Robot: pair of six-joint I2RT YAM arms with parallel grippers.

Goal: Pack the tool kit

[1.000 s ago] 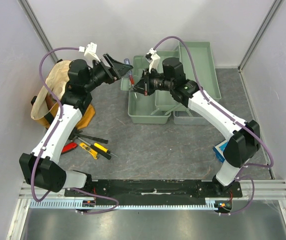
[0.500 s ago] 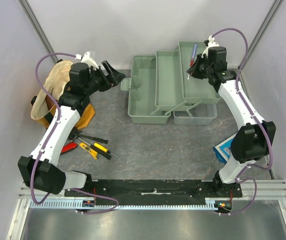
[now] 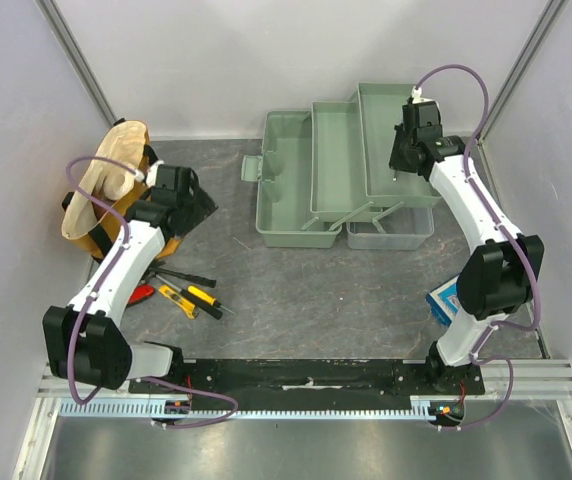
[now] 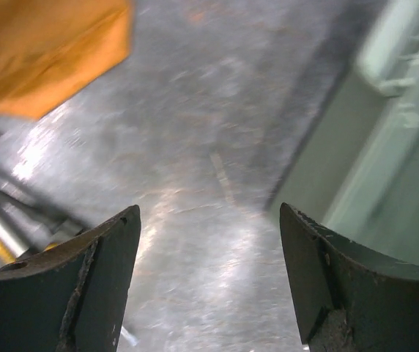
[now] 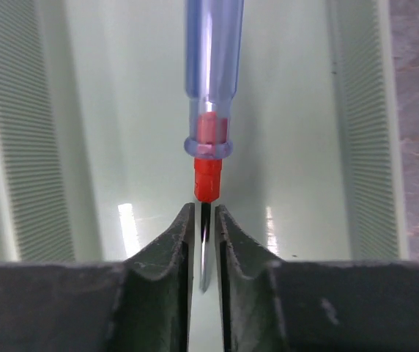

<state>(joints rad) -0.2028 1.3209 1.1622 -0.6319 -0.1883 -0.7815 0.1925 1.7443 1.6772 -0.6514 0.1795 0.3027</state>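
The toolbox [image 3: 341,180] lies open mid-packing. The right gripper [image 5: 204,220], jaws pinching a blue-handled screwdriver [image 5: 213,66], hangs over its rightmost tray; the left gripper [image 4: 206,282], jaws wide and empty, sits left of the toolbox, where several hand tools [image 3: 188,290] await.

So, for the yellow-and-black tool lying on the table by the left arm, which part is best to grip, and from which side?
Probably the yellow handle of the yellow-and-black tool, taken from above with fingers across its width: it lies flat and thicker than the black tip. The left gripper is open.
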